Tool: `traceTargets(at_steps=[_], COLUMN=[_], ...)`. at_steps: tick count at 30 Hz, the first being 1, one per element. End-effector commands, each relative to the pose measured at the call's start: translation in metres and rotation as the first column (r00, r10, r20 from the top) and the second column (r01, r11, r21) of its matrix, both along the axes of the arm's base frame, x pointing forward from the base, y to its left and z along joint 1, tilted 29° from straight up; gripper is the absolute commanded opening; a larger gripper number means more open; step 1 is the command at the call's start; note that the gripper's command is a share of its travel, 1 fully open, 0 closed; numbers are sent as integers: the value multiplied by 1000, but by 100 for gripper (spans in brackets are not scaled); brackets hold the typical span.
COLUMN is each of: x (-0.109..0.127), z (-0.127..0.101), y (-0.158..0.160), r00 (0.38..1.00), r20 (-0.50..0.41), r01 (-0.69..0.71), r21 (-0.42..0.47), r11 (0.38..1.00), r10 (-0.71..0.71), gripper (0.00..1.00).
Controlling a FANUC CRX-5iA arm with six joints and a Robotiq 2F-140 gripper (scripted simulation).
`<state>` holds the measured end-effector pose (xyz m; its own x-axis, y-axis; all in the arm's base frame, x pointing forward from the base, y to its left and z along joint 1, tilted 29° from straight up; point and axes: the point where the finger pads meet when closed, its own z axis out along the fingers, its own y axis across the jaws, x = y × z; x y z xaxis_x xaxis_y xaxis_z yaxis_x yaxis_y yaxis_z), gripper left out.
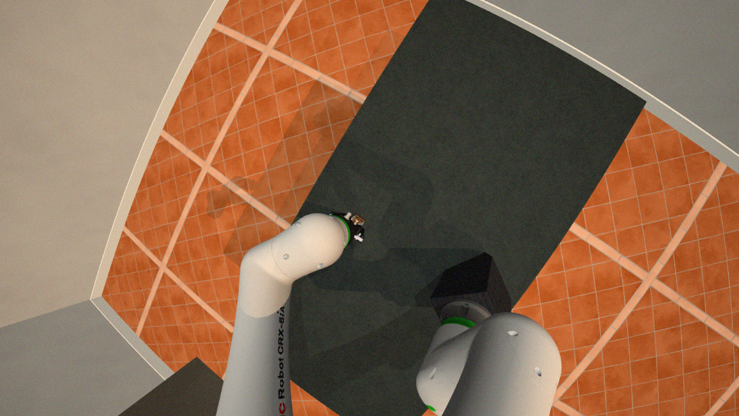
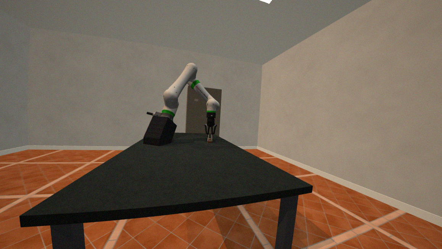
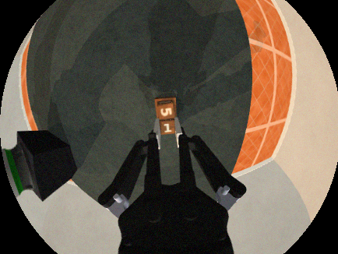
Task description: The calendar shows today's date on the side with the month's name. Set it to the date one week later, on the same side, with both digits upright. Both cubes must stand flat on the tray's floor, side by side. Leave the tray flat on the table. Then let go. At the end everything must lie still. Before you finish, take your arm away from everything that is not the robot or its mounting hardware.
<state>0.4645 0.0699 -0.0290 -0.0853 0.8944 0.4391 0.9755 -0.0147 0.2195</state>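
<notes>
The small brown calendar tray (image 3: 166,98) stands on the dark table, with two brown cubes in it. In the wrist view the farther cube (image 3: 166,111) shows a white 5 on top and the nearer cube (image 3: 167,127) shows a white 1. My gripper (image 3: 167,123) points straight down over the tray, and its two fingertips flank the nearer cube and are shut on it. I cannot tell whether that cube rests on the tray floor. The calendar is a tiny brown spot in the overhead view (image 1: 358,221) and under the gripper (image 2: 210,136) in the side view. The month's name is not visible.
The robot's black base block (image 1: 470,284) stands on the table to the right of the calendar; it also shows in the side view (image 2: 159,131). The table's left edge (image 1: 310,201) runs close to the calendar. A tiled floor lies below.
</notes>
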Motion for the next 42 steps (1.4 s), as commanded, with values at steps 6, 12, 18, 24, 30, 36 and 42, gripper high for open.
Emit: traceTargets(at_steps=[6,12,18,24,30,36,42], x=[0,0,0,0,0,0,-2], z=[0,0,0,0,0,0,9], y=[0,0,0,0,0,0,-5], r00=[1000,1000,1000,1000,1000,1000,1000], r20=[0,0,0,0,0,0,0], r01=[0,0,0,0,0,0,0], r21=[0,0,0,0,0,0,0], r11=[1000,1000,1000,1000,1000,1000,1000], r10=[0,0,0,0,0,0,0], gripper=[16,18,23,28,28,28,28])
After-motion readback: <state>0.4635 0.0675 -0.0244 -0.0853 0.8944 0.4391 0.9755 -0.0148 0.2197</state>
